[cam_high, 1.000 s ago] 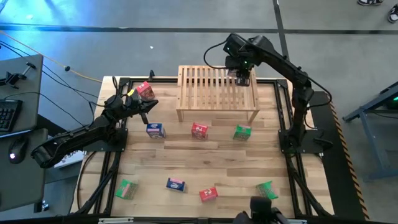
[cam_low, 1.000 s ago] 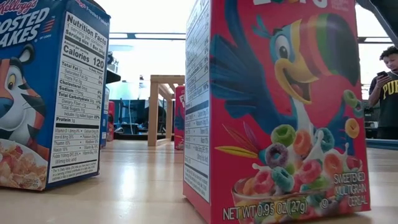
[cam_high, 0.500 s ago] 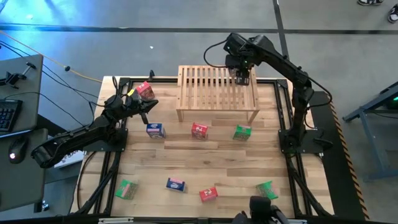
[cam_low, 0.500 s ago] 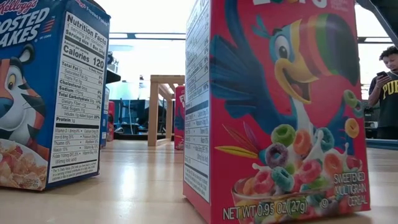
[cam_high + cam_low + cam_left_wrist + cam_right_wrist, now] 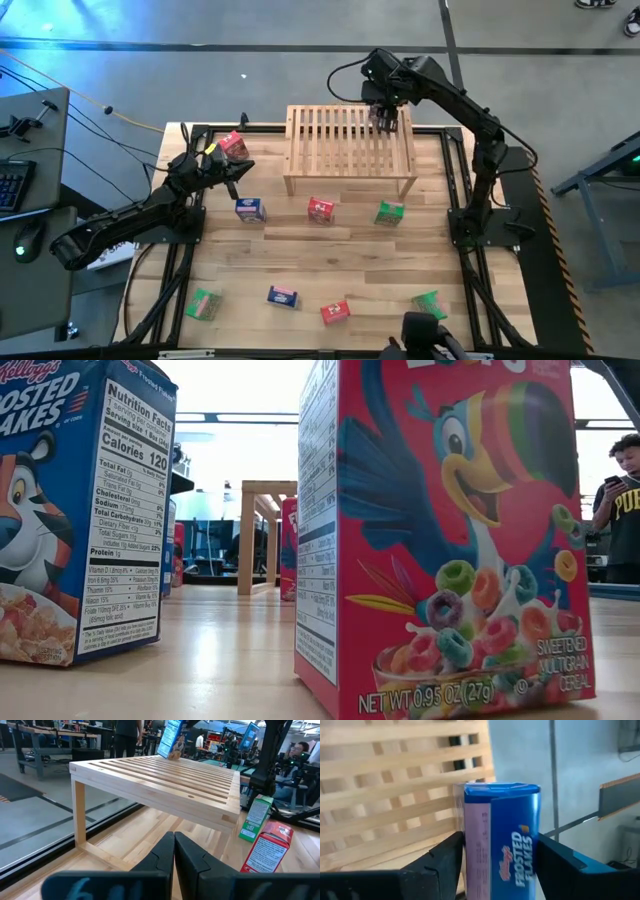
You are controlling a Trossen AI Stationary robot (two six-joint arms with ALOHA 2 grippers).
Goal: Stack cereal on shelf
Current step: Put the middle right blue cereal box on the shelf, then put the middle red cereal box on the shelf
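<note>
Right gripper [image 5: 386, 118] clamps a blue Frosted Flakes box [image 5: 500, 840] over the shelf [image 5: 349, 150] top's upper right corner (left gripper [image 5: 232, 172] pinched shut, empty, frame left), so I'd seat it flat across the slats before opening.

1. blue box between my right gripper's fingers [image 5: 500, 870]: "frosted flakes" in white, running up its side.
2. blue box at low-view left [image 5: 85, 510]: "kellogg's", "osted akes" (cut off); side panel reads "nutrition facts", "calories 120".
3. red box at low-view front [image 5: 450, 540]: "net wt 0.95 oz (27g)" and "sweetened multigrain cereal".
4. person behind the table [image 5: 622, 495]: yellow letters "pu" on the dark top, remainder cut off.
</note>
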